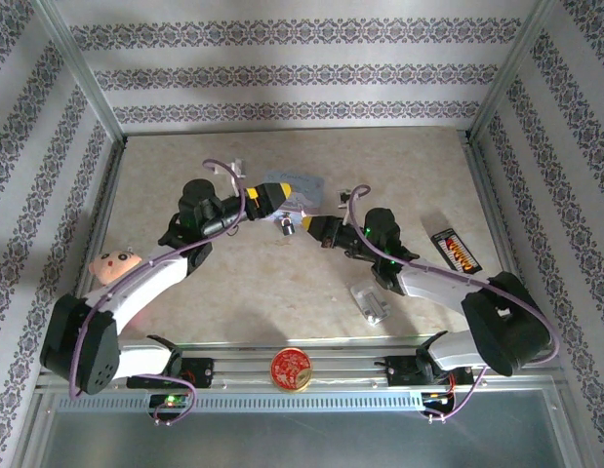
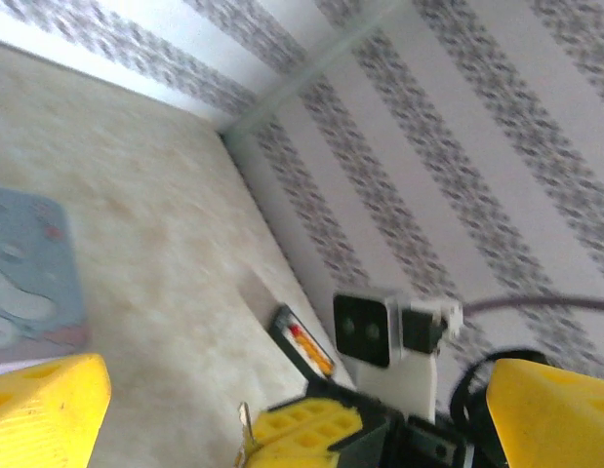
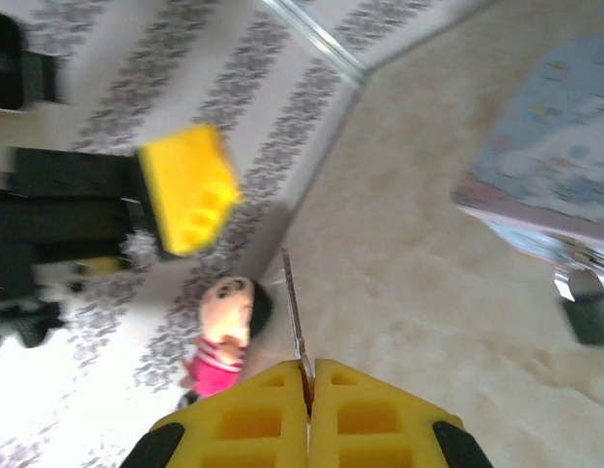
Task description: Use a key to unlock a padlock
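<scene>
The padlock (image 1: 284, 226), tiny and dark with a silvery shackle, lies on the table between the two gripper tips, just in front of the pale blue tin (image 1: 303, 190). In the right wrist view the padlock (image 3: 586, 304) sits at the right edge, free of any finger. My left gripper (image 1: 274, 196) is open, its yellow fingers (image 2: 43, 409) spread wide with nothing between them. My right gripper (image 3: 309, 375) is shut on the key (image 3: 295, 302), whose thin blade sticks out past the pads. The key (image 2: 245, 431) also shows at the right gripper's tip in the left wrist view.
A silver ridged block (image 1: 370, 300) lies near the right arm. A black card with orange marks (image 1: 456, 250) is at the right, a doll (image 1: 116, 265) at the left, and a red-and-gold round tin (image 1: 292, 369) on the front rail. Patterned walls enclose the table.
</scene>
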{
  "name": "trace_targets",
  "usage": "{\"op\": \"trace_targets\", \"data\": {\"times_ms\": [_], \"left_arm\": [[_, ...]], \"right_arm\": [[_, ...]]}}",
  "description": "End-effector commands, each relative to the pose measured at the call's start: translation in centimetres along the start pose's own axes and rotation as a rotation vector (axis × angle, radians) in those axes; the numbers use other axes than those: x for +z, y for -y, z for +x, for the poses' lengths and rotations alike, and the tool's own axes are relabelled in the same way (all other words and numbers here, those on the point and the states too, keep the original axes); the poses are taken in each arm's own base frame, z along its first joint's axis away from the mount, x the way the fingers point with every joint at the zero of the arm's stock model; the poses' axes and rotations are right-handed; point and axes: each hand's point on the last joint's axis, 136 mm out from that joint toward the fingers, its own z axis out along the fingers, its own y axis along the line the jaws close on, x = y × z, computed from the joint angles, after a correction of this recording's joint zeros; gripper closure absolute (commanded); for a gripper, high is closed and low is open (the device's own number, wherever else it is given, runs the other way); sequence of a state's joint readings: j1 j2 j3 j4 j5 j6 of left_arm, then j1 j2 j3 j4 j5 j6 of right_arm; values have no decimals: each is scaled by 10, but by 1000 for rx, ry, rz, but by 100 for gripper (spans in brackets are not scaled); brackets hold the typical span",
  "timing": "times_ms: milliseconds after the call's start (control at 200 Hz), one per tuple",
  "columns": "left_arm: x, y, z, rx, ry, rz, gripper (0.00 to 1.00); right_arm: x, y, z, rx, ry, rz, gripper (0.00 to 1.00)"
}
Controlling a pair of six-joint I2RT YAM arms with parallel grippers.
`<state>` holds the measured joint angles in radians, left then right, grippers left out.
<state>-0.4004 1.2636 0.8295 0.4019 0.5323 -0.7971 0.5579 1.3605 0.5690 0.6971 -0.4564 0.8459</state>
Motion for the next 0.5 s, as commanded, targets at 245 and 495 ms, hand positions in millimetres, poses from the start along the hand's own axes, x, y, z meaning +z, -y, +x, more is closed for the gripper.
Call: {"op": "trace_targets", "data": {"times_ms": [245, 495], "left_arm": [[-20, -96, -24, 192, -8, -657, 1], [25, -125, -13, 150, -124, -628, 1]], "right_arm": [[-49, 101, -2, -45, -31, 687, 100], [-45, 140, -19, -85, -66, 893, 100]]}}
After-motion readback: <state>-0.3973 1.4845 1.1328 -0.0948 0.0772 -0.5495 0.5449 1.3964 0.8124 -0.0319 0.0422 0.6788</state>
